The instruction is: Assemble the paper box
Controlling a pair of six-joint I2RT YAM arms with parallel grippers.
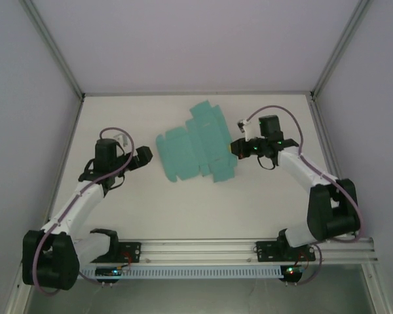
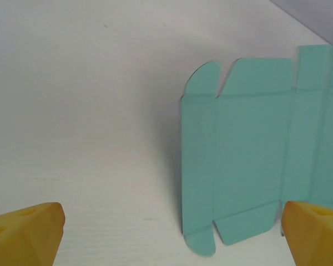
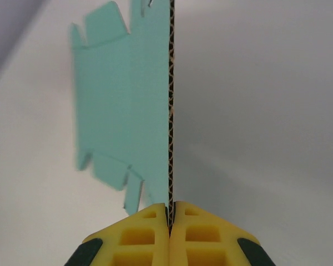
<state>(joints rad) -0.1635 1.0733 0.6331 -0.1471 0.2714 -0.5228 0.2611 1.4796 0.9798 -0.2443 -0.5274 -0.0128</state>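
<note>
While my right gripper (image 3: 170,213) is pressed together, it pinches the box (image 3: 122,100) by one edge. In the right wrist view the two yellow fingers (image 3: 141,235) meet on the card with no gap beside it. The card runs straight away from me there, so I see its brown fluted edge and its teal left face; its other face is hidden. The flaps nearest me on that side are blurred.

From above, the box (image 1: 196,144) is a flat die-cut sheet near the middle of the white table (image 1: 183,209), somewhat toward the far side. My right gripper (image 1: 239,149) holds its right edge. I cannot tell from there whether the sheet lies fully flat or is lifted a little on that side.

My left gripper (image 1: 144,156) sits just left of the sheet, apart from it, and holds nothing. Its jaws are spread wide: in the left wrist view the left gripper (image 2: 172,233) shows one yellow fingertip in each bottom corner. The box (image 2: 238,155) lies ahead and to the right, with rounded flaps at its near and far corners. The right edge of that view cuts the sheet off, and my right-hand fingertip (image 2: 316,233) covers its lower corner; whether they touch I cannot tell. A soft shadow runs along the sheet's left edge.
</note>
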